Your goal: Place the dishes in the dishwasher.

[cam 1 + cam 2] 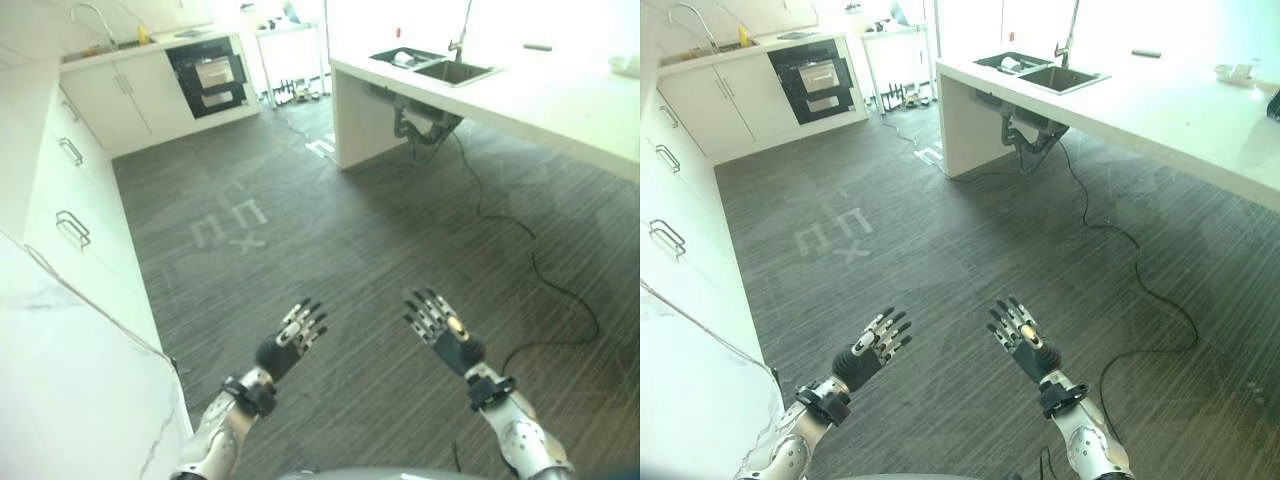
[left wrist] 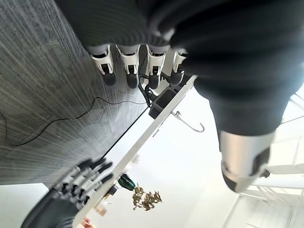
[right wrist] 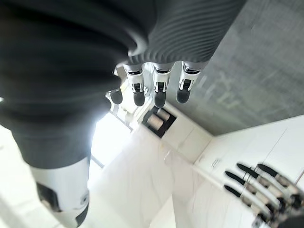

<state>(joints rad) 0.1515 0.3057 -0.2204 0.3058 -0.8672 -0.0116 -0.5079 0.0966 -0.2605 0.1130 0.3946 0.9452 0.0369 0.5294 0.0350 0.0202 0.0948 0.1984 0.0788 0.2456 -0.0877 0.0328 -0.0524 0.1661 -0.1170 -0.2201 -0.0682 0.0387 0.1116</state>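
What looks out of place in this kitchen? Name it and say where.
A long black cable snakes loose across the grey floor, running from under the white sink counter: a trip hazard. Both hands, left and right, hover empty, fingers straight.

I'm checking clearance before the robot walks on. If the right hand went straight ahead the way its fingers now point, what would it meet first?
Nothing close: the right hand, fingers straight, points over bare floor. Farther along that line stands the far row of white cabinets, probably the first obstacle, though depth is unclear.
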